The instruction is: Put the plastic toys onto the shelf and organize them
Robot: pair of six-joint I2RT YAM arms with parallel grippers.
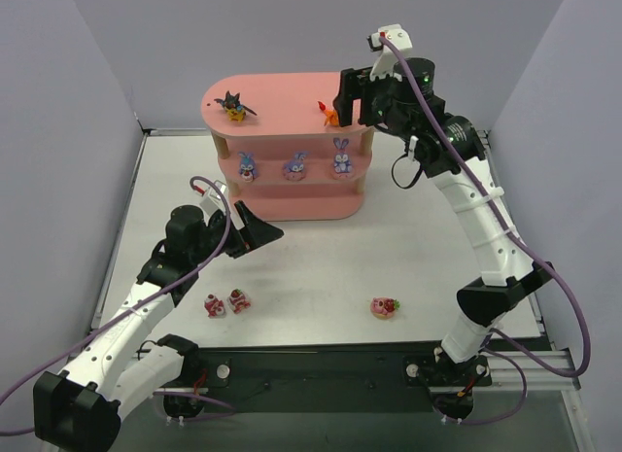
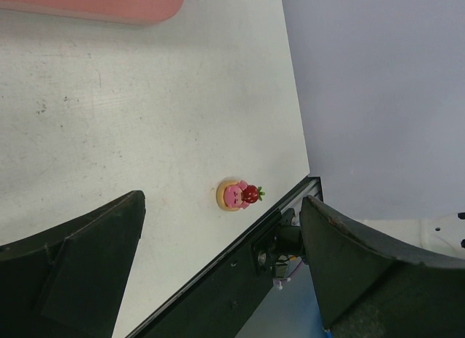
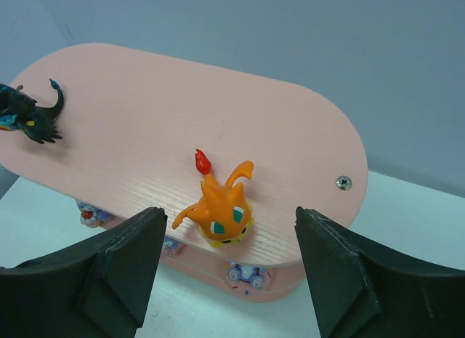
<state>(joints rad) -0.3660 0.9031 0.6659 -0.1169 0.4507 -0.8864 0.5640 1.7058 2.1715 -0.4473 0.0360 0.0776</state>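
My left gripper (image 2: 224, 200): spread wide over the table (image 2: 109, 98), holding nothing.
My right gripper (image 3: 229, 214): parted around the orange figurine (image 3: 218, 211) on the shelf (image 3: 145, 98) top, not touching it.

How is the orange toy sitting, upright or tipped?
Upright: the orange toy stands on the shelf's top board, flame-tipped tail pointing up.

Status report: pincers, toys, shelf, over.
Left pincer open, empty. Right pincer open astride orange toy on shelf top, not touching. Three red-and-white toys on the table. No obstruction seen.
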